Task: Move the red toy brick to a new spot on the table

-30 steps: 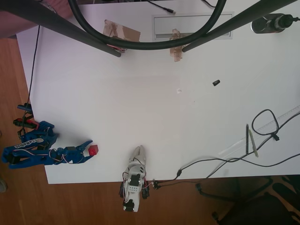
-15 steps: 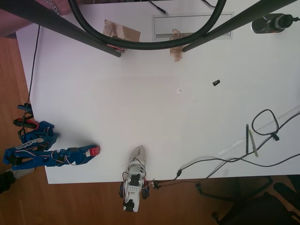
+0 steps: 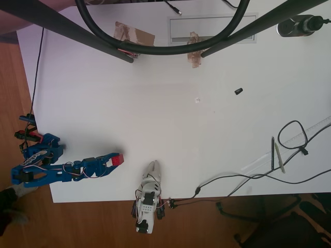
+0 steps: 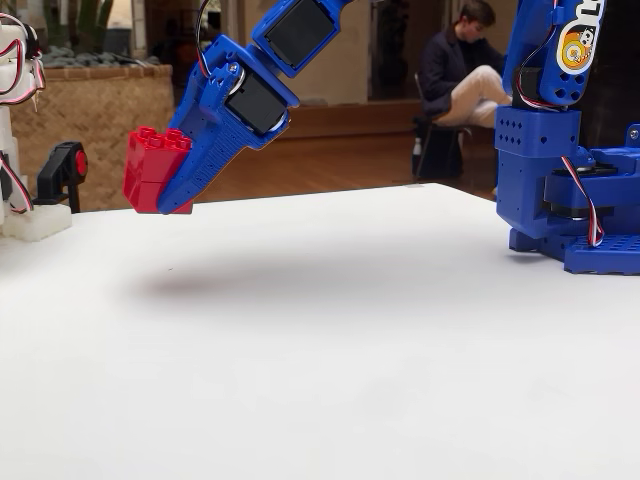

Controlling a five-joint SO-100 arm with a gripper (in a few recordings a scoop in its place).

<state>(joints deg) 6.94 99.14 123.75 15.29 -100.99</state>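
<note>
The red toy brick (image 3: 118, 159) is clamped at the tip of my blue gripper (image 3: 114, 160), near the lower left corner of the white table (image 3: 181, 129) in the overhead view. In the fixed view the red toy brick (image 4: 150, 166) hangs clear above the table (image 4: 350, 340), studs up and slightly tilted. A soft shadow lies on the surface beneath it. My gripper (image 4: 160, 198) is shut on it, with the blue finger (image 4: 205, 150) pressed against its right side. The arm's blue base (image 4: 575, 200) stands at the right.
A small black piece (image 3: 238, 91) lies right of the table's centre. A grey cable slot (image 3: 212, 28) and taped patches (image 3: 134, 35) sit along the far edge. Cables and a ruler (image 3: 292, 139) crowd the right side. A person (image 4: 460, 70) sits far behind the table.
My gripper has reached further right along the table's near edge, carrying the red brick with it. The arm is more stretched out than a second ago.
</note>
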